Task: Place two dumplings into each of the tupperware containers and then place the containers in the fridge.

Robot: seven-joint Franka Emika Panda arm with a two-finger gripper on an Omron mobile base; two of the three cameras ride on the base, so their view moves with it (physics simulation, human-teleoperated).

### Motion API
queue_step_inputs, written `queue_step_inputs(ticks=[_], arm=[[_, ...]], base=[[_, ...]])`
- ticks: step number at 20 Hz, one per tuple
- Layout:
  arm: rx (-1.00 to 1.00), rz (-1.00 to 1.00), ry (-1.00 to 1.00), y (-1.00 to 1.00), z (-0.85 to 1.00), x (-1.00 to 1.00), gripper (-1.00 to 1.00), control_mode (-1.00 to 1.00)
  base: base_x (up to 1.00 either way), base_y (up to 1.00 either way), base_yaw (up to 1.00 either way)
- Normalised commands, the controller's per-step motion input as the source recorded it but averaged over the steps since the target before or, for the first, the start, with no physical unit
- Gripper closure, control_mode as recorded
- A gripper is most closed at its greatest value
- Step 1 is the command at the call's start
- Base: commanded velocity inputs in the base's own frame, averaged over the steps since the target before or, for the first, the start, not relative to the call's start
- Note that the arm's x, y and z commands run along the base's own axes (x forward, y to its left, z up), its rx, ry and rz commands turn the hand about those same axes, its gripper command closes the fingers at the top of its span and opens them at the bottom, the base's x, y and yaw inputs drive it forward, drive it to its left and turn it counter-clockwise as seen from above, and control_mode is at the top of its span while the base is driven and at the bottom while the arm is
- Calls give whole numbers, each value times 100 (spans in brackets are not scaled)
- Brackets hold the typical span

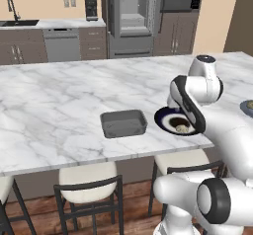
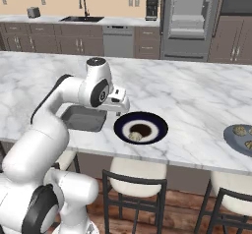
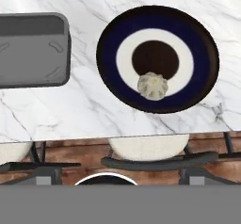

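A single dumpling is seen on the navy-rimmed plate, lying ahead of the jaws and slightly to one side in the hand view, at the edge of the plate's dark centre. The dark grey container is found to the other side of the jaws, just beside the plate but not touching it; no dumplings can be made out inside it. The gripper is held above the gap between container and plate; its fingertips cannot be clearly made out, but the jaws are taken to stand wide apart, and nothing is seen held between them. Further dumplings are seen on a grey-blue plate well off to the far side of the navy plate. The fridge stands open across the kitchen, far beyond the jaws. The task is judged to be at an early stage: no filled container is seen, the teal container cannot be located, and nothing has been put in the fridge
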Motion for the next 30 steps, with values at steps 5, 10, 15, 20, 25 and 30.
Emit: queue_step_inputs(ticks=[5,10,15,20,25,30], arm=[[0,0,4,-42,-53,54,-100,-100],[0,0,1,-40,-57,50,-100,-100],[1,0,3,-26,-56,45,-100,-100],[0,0,1,-8,-54,33,-100,-100],[0,0,0,-5,-49,20,-100,-100],[0,0,3,0,-27,0,-100,-100]], base=[[0,0,0],[0,0,0],[0,0,0],[0,0,0],[0,0,0],[0,0,0]])
